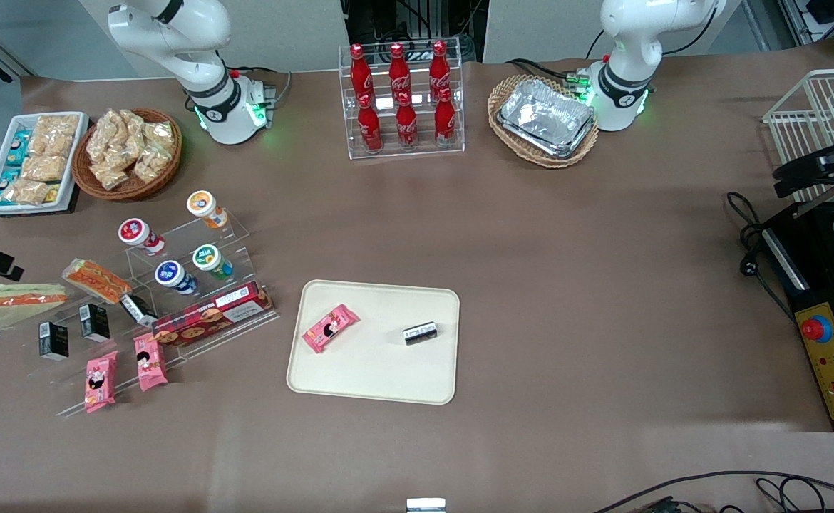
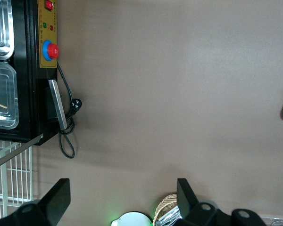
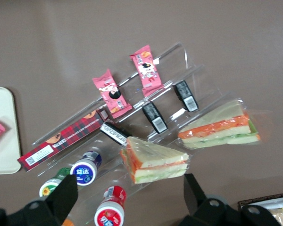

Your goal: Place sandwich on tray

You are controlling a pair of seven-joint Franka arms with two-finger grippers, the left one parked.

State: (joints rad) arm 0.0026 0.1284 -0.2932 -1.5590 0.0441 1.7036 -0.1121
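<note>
A: Our right claw (image 3: 129,200) hangs high over the snack display with its 2 black fingers (image 3: 61,197) spread wide and nothing between them.

B: And where's the long clear-wrapped wedge sandwich (image 3: 220,128) with pale bread, an orange stripe and green filling?

A: It lies below the claw and a little off to one side, at the working arm's end of the clear acrylic stepped stand (image 1: 196,285). The shorter orange-and-yellow wrapped sandwich (image 3: 154,159) sits more directly under us. The large cream rectangular tray (image 1: 376,377) is well apart, already carrying 2 small packets.

B: How will it handle?

A: We judge it light, soft and slippery in film. We'd pinch gently across the thick bread edge, though its film flap is probably too loose to hold.
</note>
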